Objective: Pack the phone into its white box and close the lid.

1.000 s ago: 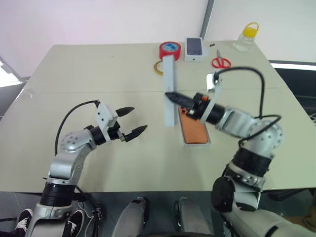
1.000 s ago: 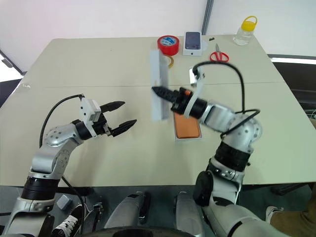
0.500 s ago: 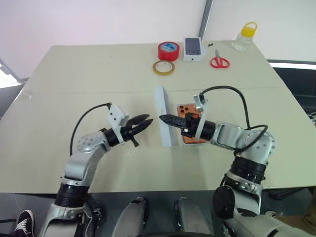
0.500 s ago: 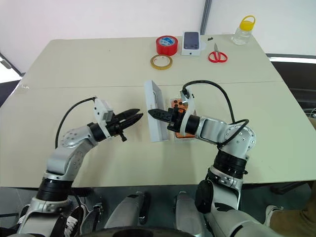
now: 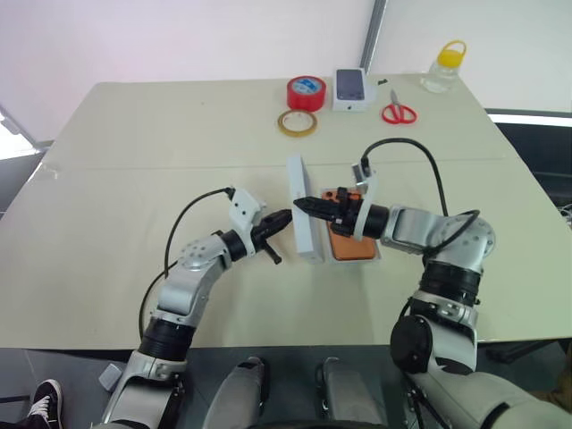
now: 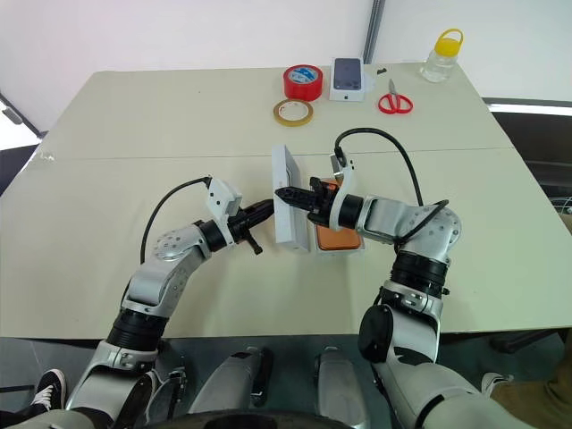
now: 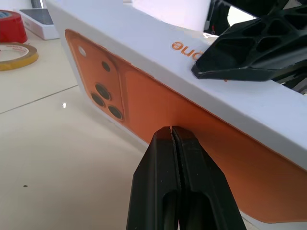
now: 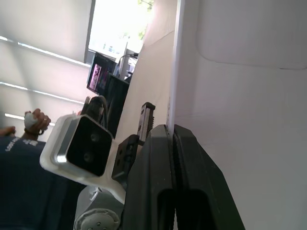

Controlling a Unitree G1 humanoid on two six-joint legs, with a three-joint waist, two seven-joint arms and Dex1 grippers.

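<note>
1. Standing on edge mid-table, the lid [image 5: 304, 210] is pinched on its upper rim by the right gripper [image 5: 300, 203], fingers clamped together on it; orange phone print on its outer face in the left wrist view.
2. Left gripper [image 5: 284, 217] is at the lid's 9 o'clock, fingers closed on nothing, tips right at the printed face; can't tell if they touch.
3. The phone [image 5: 350, 245] lies in the white box [image 5: 357, 260] just at the lid's 3 o'clock, partly hidden under the right forearm.
4. The right arm and its cable cross over the box, blocking the way in from 3 o'clock.
5. Far side of table [image 5: 134, 161], 12 o'clock: red tape roll [image 5: 305, 92], yellow tape ring [image 5: 296, 122] nearer, small white box with dark phone picture [image 5: 352, 88], red scissors [image 5: 399, 111], yellow-capped bottle [image 5: 445, 68] toward 1 o'clock. All well apart from the lid.
6. Open tabletop from 7 to 11 o'clock of the lid; also bare toward 4–5 o'clock, up to the near edge.
7. A person in a dark top [image 8: 19, 158] shows in the right wrist view, off the table.
</note>
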